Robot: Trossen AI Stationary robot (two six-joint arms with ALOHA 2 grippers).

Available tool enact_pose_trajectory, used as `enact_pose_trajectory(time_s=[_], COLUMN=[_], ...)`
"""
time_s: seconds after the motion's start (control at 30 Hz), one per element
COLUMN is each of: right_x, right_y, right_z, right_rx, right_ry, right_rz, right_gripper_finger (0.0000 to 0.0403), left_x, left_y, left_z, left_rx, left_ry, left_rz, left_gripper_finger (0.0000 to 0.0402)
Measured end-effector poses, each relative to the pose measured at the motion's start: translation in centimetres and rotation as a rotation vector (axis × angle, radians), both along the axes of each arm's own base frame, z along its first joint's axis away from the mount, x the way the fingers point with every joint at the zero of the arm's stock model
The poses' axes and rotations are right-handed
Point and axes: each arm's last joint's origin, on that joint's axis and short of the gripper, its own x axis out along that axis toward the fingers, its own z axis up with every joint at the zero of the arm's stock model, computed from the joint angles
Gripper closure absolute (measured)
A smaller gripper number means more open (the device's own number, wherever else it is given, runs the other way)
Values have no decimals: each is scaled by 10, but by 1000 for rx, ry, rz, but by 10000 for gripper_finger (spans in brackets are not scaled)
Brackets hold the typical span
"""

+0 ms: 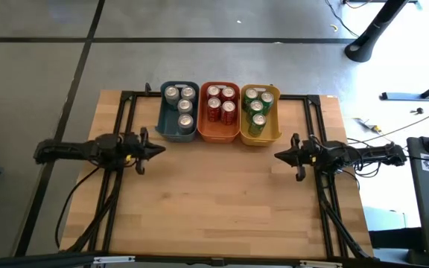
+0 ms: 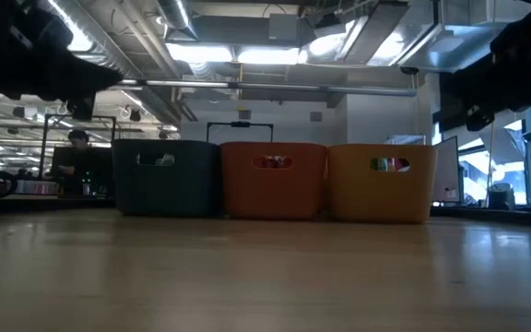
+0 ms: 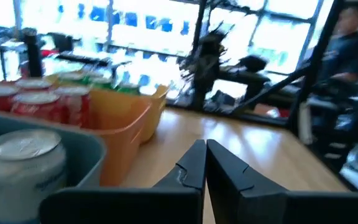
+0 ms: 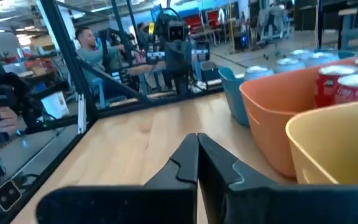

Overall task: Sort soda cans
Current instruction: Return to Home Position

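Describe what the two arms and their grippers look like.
The left arm and right arm are dark, slim and jointed, with dark cables trailing from them. The left gripper and right gripper match: two black, flat-sided fingers tapering to points. No markings are legible.

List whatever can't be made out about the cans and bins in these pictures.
Low view: the walls of the blue-grey bin, orange bin and yellow bin hide the soda cans, save slivers through the handle slots.
High view: printing on the soda cans is too small to read.
Left wrist view: blur, and the orange bin in front, hide most of the green cans.
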Motion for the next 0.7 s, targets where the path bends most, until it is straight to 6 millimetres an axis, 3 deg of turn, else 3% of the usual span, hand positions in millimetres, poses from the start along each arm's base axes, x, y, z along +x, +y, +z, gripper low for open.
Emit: enact_pose_trajectory(time_s=[0.7], right_x=[-2], right_y=[0], right_z=[0], right_rx=[-102], right_ry=[-12], right_rz=[7], right_gripper_finger=[398], left_x=[1], left_y=[0], left_z=[-1], left_rx=[24], left_ry=[19], left_rz=[-12], left_gripper_finger=[387])
